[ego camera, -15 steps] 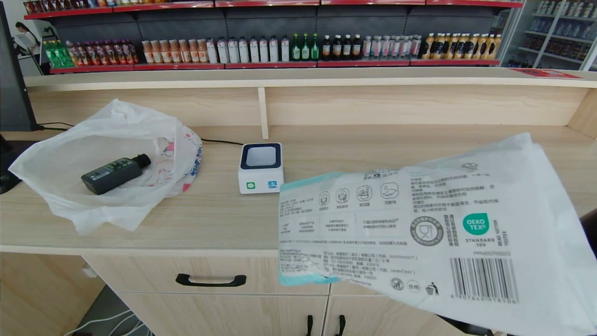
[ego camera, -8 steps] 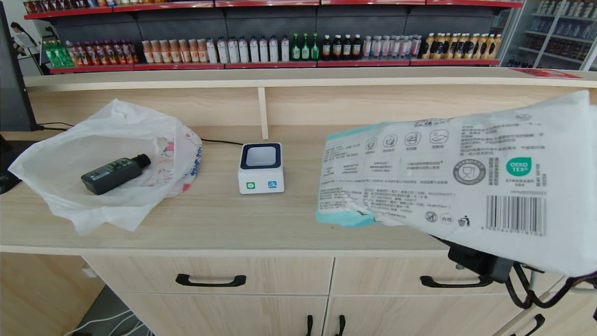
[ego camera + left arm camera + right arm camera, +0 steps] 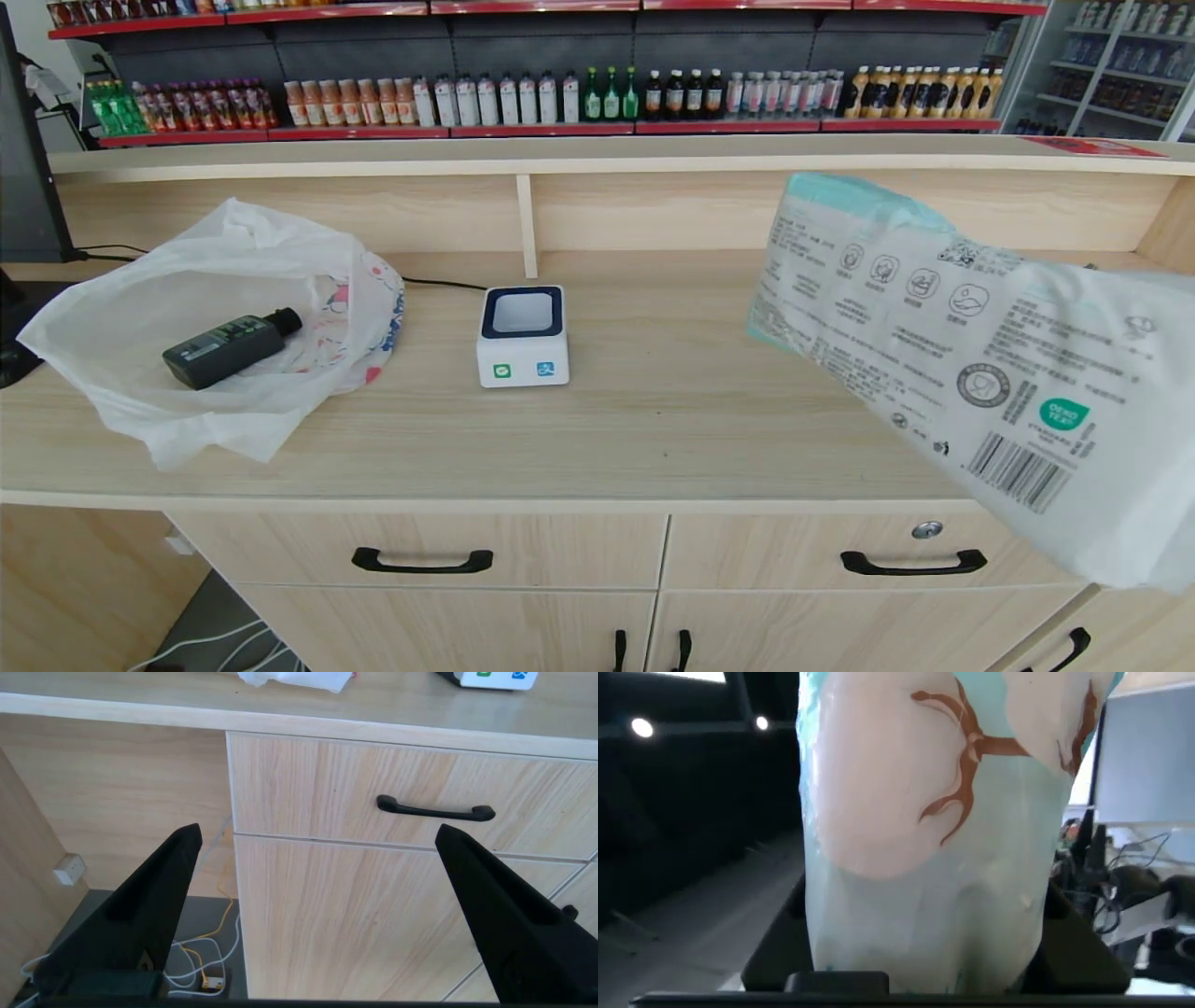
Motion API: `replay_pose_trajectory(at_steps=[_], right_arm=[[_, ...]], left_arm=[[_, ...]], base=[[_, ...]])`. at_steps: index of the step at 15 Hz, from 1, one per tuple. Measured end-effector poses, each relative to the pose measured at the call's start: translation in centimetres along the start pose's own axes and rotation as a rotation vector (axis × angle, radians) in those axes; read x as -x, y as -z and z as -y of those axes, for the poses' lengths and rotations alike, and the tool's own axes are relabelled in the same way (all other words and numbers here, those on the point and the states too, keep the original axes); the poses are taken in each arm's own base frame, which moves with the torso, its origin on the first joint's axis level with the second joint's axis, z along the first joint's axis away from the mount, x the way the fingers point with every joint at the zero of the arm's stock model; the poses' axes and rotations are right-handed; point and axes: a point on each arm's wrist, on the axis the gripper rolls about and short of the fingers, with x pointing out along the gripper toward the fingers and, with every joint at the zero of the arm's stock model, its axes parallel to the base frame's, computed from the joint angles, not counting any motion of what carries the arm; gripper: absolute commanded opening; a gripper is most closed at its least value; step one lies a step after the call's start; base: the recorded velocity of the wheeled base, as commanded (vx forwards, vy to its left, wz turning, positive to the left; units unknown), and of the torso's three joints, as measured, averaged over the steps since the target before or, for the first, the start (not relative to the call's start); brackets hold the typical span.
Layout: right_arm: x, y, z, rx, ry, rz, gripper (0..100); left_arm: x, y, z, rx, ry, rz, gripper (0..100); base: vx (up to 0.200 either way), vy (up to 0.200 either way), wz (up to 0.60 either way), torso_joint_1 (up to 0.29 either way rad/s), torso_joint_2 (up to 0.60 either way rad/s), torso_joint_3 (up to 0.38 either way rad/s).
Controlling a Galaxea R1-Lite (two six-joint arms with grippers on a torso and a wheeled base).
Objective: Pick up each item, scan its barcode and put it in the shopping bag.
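The white-and-teal soft plastic package (image 3: pixel 971 364), clamped in the right end effector (image 3: pixel 924 966), has swung up and rightward, well apart from the white cube scanner (image 3: pixel 522 334); its barcode (image 3: pixel 1018 471) faces upward, so scanning looks pending; left end effector (image 3: pixel 318 905) gapes empty.

White package (image 3: pixel 971 364): teal-edged, aloft right, tilted, barcode showing. Shopping bag (image 3: pixel 112 392): open, counter left, dark bottle (image 3: pixel 229 347) lying inside. Scanner (image 3: pixel 522 336): counter centre.
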Motion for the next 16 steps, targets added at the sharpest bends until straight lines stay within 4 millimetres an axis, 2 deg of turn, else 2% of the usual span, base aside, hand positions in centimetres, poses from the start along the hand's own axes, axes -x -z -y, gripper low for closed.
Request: replay_pose_trajectory(at_steps=[6, 9, 11, 16], right_arm=[[2.6, -3.3, -0.9, 0.955, 0.089, 0.139, 0], [2.8, -4.0, -0.6, 1.317, 0.146, 0.15, 0], [2.9, -4.0, -0.5, 1.461, 0.171, 0.163, 0], [3.0, -4.3, -0.7, 1.765, 0.417, 0.463, 0]], left_arm=[[0.0, 0.0, 0.0, 0.0, 0.0, 0.0, 100], [0.0, 0.0, 0.0, 0.0, 0.0, 0.0, 100], [0.0, 0.0, 0.0, 0.0, 0.0, 0.0, 100], [0.0, 0.0, 0.0, 0.0, 0.0, 0.0, 100]], base=[[0.0, 0.0, 0.0, 0.0, 0.0, 0.0], [0.0, 0.0, 0.0, 0.0, 0.0, 0.0], [0.0, 0.0, 0.0, 0.0, 0.0, 0.0], [0.0, 0.0, 0.0, 0.0, 0.0, 0.0]])
